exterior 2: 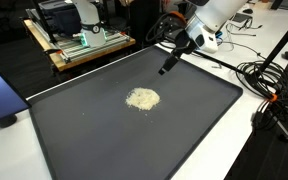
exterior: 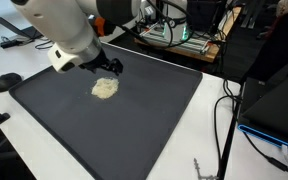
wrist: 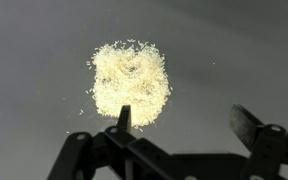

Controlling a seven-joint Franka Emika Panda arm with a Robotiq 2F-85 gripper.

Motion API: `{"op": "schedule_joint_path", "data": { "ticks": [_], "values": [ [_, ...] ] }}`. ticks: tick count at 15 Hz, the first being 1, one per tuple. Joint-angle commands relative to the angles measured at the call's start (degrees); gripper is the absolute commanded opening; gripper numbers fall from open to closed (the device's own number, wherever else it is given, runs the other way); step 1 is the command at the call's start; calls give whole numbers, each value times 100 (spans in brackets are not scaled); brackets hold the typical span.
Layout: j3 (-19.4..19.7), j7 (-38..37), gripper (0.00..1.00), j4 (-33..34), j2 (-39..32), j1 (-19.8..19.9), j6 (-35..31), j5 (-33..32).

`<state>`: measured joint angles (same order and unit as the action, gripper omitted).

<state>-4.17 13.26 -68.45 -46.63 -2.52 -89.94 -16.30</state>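
Note:
A small pile of pale grains, like rice, lies on a large dark mat. My gripper hangs above the mat just beside the pile, open, with nothing between its fingers. In the wrist view one fingertip overlaps the pile's near edge and the other is over bare mat. In an exterior view the gripper sits right behind the pile. In an exterior view the gripper hovers past the pile toward the mat's far edge.
The mat lies on a white table. Black cables trail along one side. A wooden rack with electronics stands behind the mat. A dark mouse-like object rests off the mat's corner.

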Motion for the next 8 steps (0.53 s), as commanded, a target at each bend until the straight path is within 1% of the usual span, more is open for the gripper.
{"op": "schedule_joint_path", "data": {
  "ticks": [1, 4, 7, 8],
  "values": [
    [10, 422, 100, 50, 6, 402, -128, 528],
    [-2, 769, 100, -297, 208, 730, -422, 774],
    [-20, 999, 100, -1020, 603, 997, -1216, 978],
    [-31, 1061, 100, -1435, 828, 1076, -1639, 1040]
  ]
}}
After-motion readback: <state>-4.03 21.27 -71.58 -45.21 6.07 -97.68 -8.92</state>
